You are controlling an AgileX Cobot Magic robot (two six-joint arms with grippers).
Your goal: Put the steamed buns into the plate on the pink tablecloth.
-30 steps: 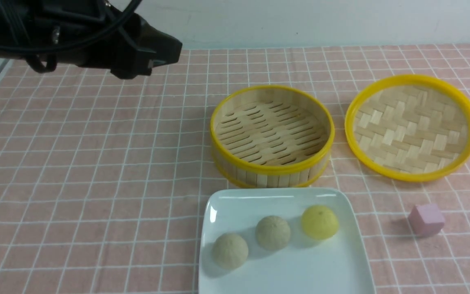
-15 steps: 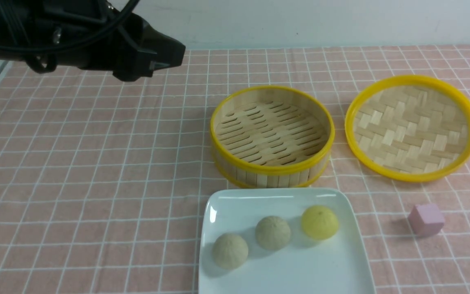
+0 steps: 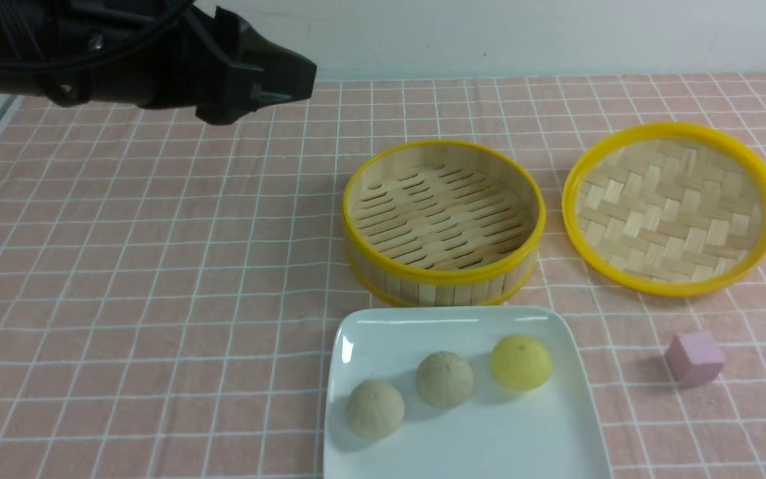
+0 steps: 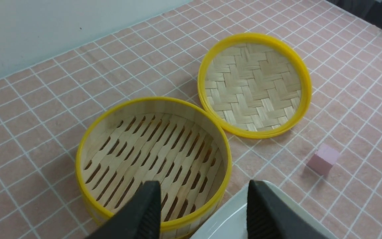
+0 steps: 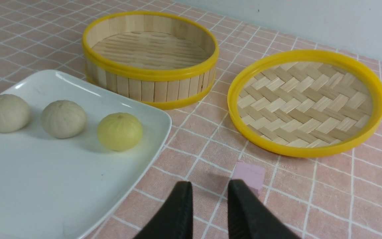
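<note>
Left gripper (image 4: 204,191): jaws set wide apart, with nothing between them; in the front view it is carried high over the far-left part of the pink tablecloth (image 3: 157,266), well apart from every object, and the black left arm (image 3: 57,46) extends off the left edge. Right gripper (image 5: 210,187): jaws separated by a narrow gap only, with nothing gripped; in the right wrist view the pink cube (image 5: 250,173) lies on the cloth just beyond one fingertip, which partly hides it; whether there is contact cannot be determined; this gripper does not appear in the front view. Steamed buns (image 3: 445,379): all three rest on the plate (image 3: 489,439) in a diagonal row; the two beige-white buns occupy the left and middle positions, the pale yellow bun (image 3: 521,361) the right; the buns stand close together without touching. The plate lies flat on the tablecloth at the near edge; its far rim sits just in front of the bamboo steamer (image 3: 443,273). The steamer is open, its slatted floor exposed. The woven lid (image 3: 672,206) lies to the right of the steamer, close beside it, with its woven surface in view. The cube stands near the plate's right side, in front of the lid. A pale wall (image 3: 489,33) bounds the far side of the table.
</note>
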